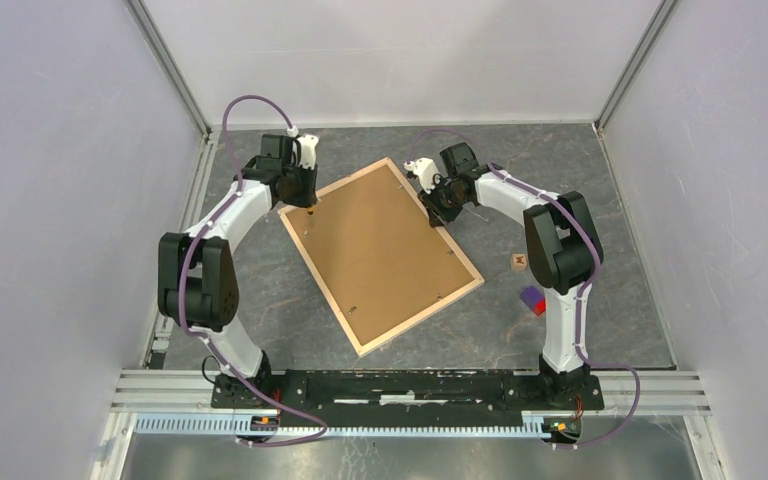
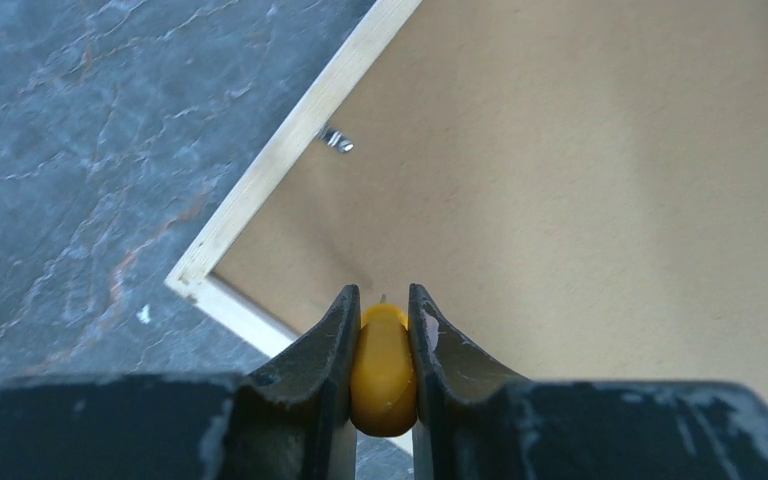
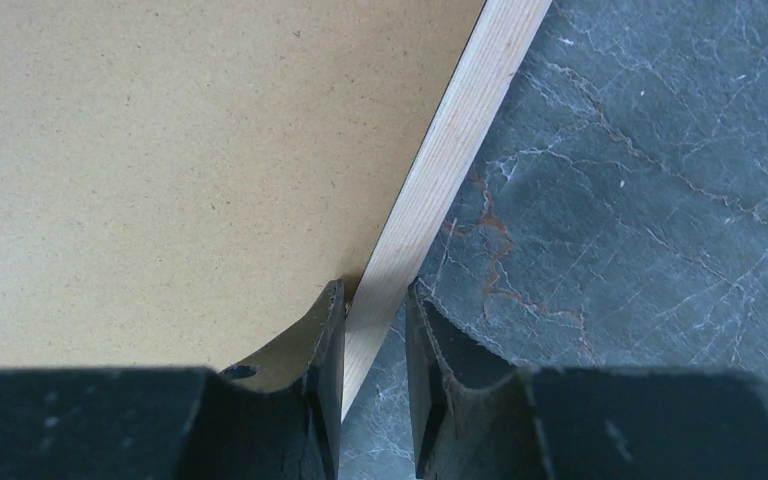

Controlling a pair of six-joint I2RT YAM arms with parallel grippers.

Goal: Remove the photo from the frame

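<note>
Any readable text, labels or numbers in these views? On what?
Brown fibreboard backing panel in the large pale-wood picture frame: no text.
Small pale wooden cube right of that frame: dark mark on top, too small to read.
Nothing else legible in any view.

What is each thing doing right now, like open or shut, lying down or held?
the frame: lying face down on the table.
backing panel: flat, in place inside the frame.
clip: reaching from the rail over the backing panel.
left gripper: shut on the yellow tool.
yellow tool: held, tip pointing at the backing panel near a corner.
right gripper: shut on the frame's wood edge.
</note>
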